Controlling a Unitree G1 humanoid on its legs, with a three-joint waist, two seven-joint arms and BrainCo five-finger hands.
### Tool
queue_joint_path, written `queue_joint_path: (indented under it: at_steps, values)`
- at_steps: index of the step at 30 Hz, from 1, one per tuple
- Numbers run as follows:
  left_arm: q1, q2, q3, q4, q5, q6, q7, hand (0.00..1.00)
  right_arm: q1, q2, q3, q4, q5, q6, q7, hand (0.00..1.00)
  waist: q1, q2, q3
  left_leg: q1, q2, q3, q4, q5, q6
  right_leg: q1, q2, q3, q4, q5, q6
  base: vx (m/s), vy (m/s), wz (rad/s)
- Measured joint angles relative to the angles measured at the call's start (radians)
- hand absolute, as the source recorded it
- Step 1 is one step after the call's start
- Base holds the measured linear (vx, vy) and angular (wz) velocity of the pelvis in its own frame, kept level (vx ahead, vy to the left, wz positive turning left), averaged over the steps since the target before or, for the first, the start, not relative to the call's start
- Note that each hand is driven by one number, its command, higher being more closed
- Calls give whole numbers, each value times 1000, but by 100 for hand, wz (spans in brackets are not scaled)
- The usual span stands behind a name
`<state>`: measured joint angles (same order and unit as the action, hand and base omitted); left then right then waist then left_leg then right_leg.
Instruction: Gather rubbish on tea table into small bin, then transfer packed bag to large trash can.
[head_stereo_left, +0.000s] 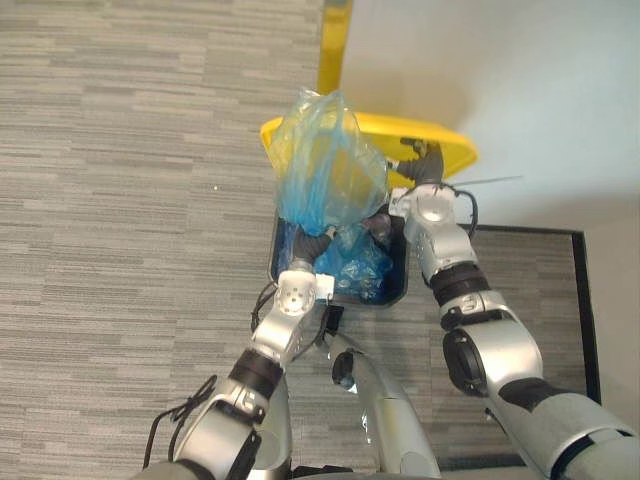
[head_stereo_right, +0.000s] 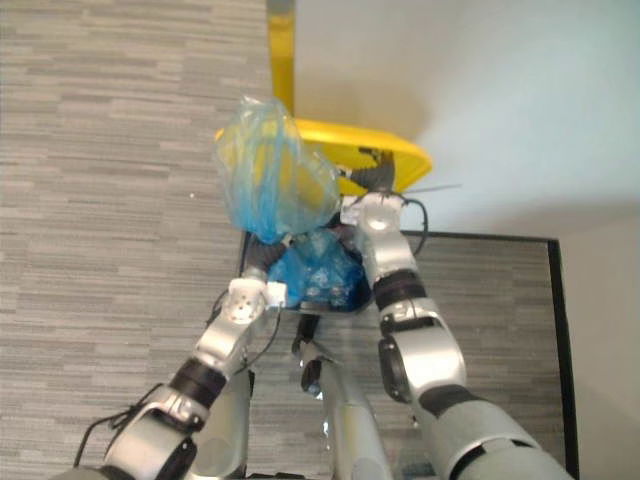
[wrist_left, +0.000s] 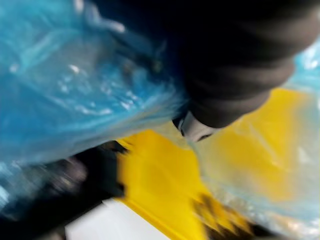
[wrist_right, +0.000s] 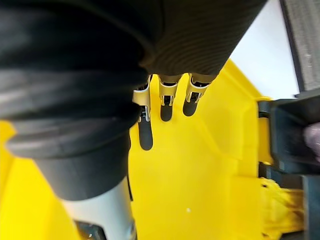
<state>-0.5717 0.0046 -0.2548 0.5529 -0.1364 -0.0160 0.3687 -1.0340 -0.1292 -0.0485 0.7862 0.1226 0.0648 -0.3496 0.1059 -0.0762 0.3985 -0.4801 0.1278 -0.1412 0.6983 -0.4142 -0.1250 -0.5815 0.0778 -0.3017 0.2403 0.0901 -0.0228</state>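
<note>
Left robot hand (head_stereo_left: 306, 244) beneath raised blue bag (head_stereo_left: 325, 160), closed on it, right robot hand (head_stereo_left: 428, 165) flat, straight-fingered, on yellow lid (head_stereo_left: 445, 140)

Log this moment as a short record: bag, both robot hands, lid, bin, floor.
bag: blue translucent bag, bunched, above the opening of the dark bin
left robot hand: left robot hand at the bag's lower end, over the bin; closed on the plastic
right robot hand: right robot hand, fingers straight, flat on the yellow lid
yellow lid: behind the bin, under the right robot hand
dark bin: open, more blue plastic inside
floor: grey carpet
</note>
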Motion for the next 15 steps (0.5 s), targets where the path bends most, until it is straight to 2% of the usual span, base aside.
queue_joint_path:
  at_steps: [1,2,4,6,8,10,15]
  values:
    - [-27,-2,18,43,4,10,0,100,-13,-6,10,-1,7,0,-6,0,-6,-3,2,-17,3,2,13,-4,-7,-13,3,0,2,9,0,-22,4,-14]
    - [-51,-3,38,77,8,13,0,0,-31,-21,26,-6,17,0,-8,0,-14,-11,5,-41,7,6,29,-7,-11,-30,5,0,1,16,1,-40,10,-17]
    - [-81,-3,69,122,9,16,-1,0,-53,-40,43,-14,37,0,-6,0,-21,-26,12,-67,12,14,50,-12,-12,-49,7,0,1,26,2,-50,14,-17]
    - [-109,4,126,195,11,25,0,0,-90,-46,76,-34,43,-4,-3,0,-36,-56,27,-92,19,26,78,-23,-8,-67,12,4,1,38,-1,-72,22,-21]
    - [-118,5,160,249,20,30,-1,0,-108,-48,92,-38,48,-4,-2,0,-45,-71,34,-107,20,28,87,-24,-6,-79,12,11,1,42,1,-78,13,-7]
    - [-122,6,197,289,46,54,-1,0,-111,-54,94,-68,53,-10,-2,0,-47,-83,40,-123,20,37,96,-28,-6,-100,13,26,2,47,5,-102,11,-12]
    - [-124,8,270,326,163,96,-2,0,-130,-66,131,-66,55,-15,8,0,-46,-84,43,-131,19,51,96,-31,-4,-112,13,42,6,56,0,-72,-17,-9]
